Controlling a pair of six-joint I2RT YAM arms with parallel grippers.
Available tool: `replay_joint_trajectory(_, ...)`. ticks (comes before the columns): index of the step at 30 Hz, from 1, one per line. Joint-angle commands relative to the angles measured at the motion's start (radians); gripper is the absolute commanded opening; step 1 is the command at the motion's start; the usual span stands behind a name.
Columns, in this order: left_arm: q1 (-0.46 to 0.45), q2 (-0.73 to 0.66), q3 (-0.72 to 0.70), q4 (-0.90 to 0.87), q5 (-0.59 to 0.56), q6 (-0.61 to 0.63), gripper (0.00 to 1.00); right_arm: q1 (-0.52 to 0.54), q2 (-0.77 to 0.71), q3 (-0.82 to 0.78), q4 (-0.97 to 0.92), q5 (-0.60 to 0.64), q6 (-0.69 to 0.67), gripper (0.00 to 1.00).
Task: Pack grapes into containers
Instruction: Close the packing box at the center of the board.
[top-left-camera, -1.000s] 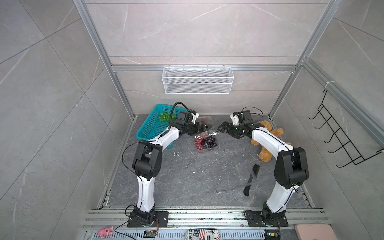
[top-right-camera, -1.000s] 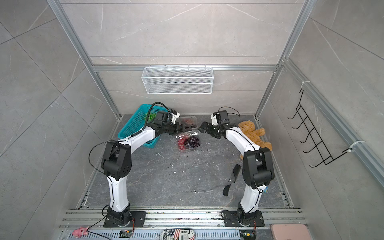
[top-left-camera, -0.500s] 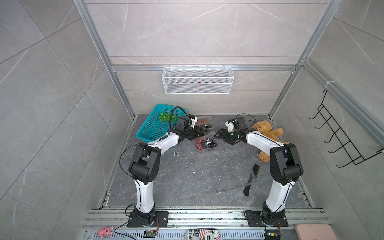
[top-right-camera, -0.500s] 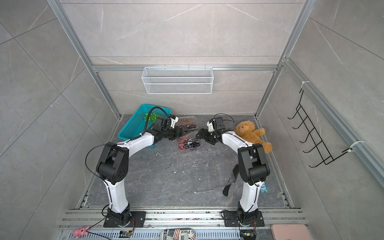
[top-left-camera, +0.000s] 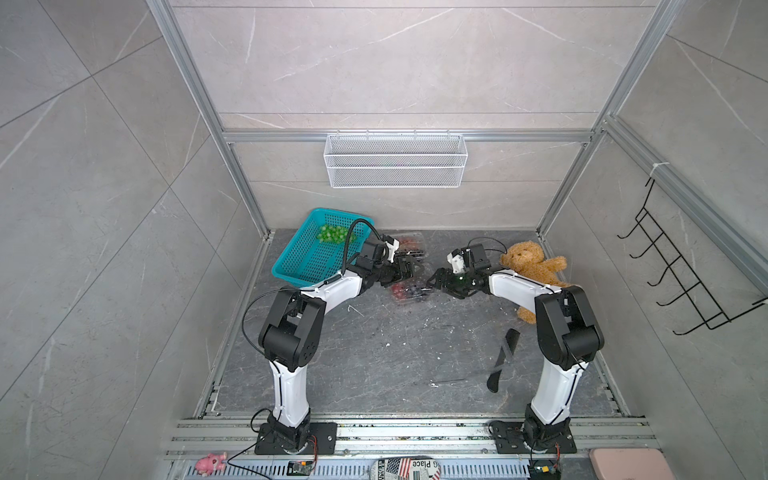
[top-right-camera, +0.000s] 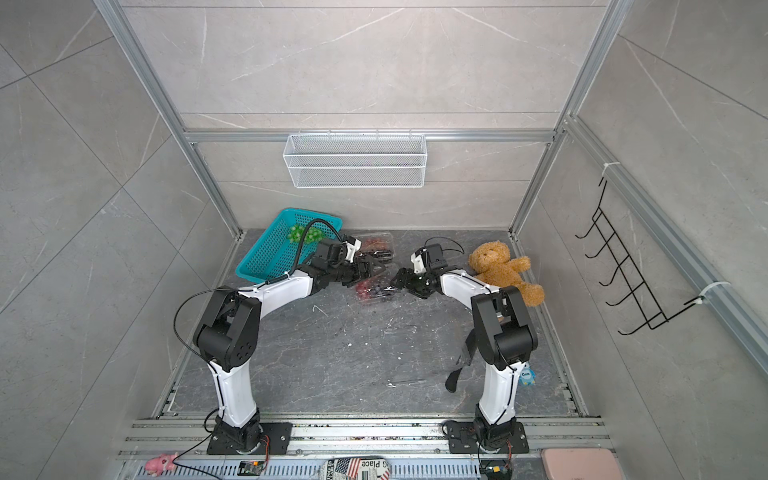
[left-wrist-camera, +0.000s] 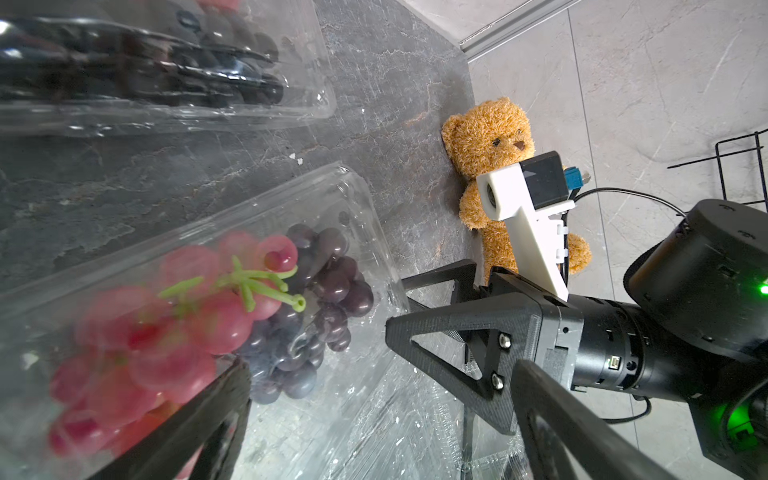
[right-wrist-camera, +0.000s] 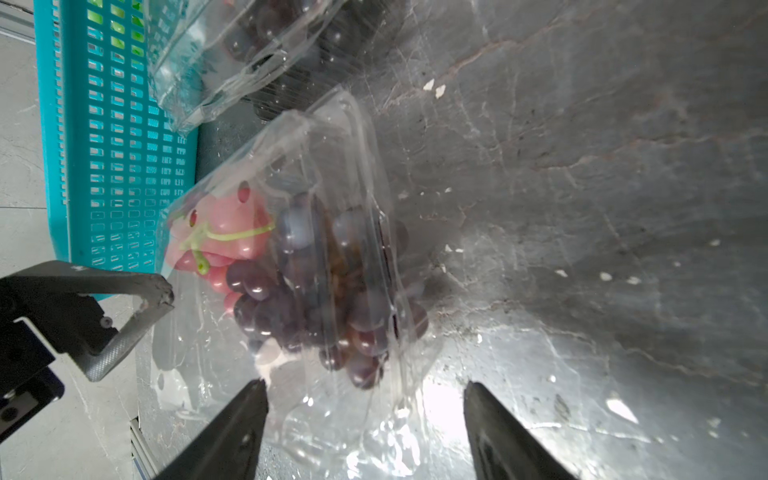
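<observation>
Clock: I take 12 o'clock as the back wall, read from the middle of the bench (top-left-camera: 374, 353).
Strap: a black strap (top-left-camera: 504, 356) lies flat at 4 o'clock, well apart from the fruit.
Left claw: my left claw (top-left-camera: 406, 270) is held up at 12 o'clock. Its jaws are spread wide with nothing in them, over the near box's 11 o'clock corner.
Right claw: my right claw (top-left-camera: 435, 283) faces it from the box's 3 o'clock side, jaws parted wide. The box's clear end lies between the fingers. One fingertip (right-wrist-camera: 255, 388) looks to meet the plastic and the other stands off, so I see no clamp.
Near box: the near box (top-left-camera: 409, 293) rests on the bench between both claws. It holds red grapes (left-wrist-camera: 166, 332) on its 9 o'clock side, touching purple grapes (left-wrist-camera: 328, 291).
Far box: the far box (top-left-camera: 409, 245) lies beyond the left claw, just beside the basket, with dark and red berries inside.
Basket: the teal basket (top-left-camera: 307, 257) is at 10 o'clock, with green grapes (top-left-camera: 332, 235) in its far end.
Bear: the bear (top-left-camera: 532, 266) is at 2 o'clock, behind my right arm.
Wire basket: the wire basket (top-left-camera: 395, 166) hangs on the back wall at 12 o'clock.
</observation>
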Motion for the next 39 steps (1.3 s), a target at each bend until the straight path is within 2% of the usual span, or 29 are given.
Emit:
replay_joint_trajectory(1,-0.01,-0.042,-0.01,0.046,-0.008,-0.02,0.99,-0.001,-0.018,-0.027,0.007,-0.013,-0.027,0.76)
replay_joint_trajectory(9,-0.023,-0.047,-0.034,0.053,-0.02,-0.023,0.99,-0.06,-0.08,-0.138,0.153,-0.121,0.04,0.76)
replay_joint_trajectory(23,-0.043,-0.032,-0.04,0.047,-0.033,-0.02,0.99,-0.128,-0.193,-0.288,0.288,-0.194,0.098,0.75)
replay_joint_trajectory(35,-0.05,-0.055,-0.037,0.023,-0.054,-0.008,0.99,-0.114,-0.081,-0.272,0.298,-0.197,0.104,0.58)
replay_joint_trajectory(39,-0.049,-0.068,-0.019,-0.011,-0.066,0.005,0.99,-0.102,-0.05,-0.241,0.29,-0.19,0.1,0.56)
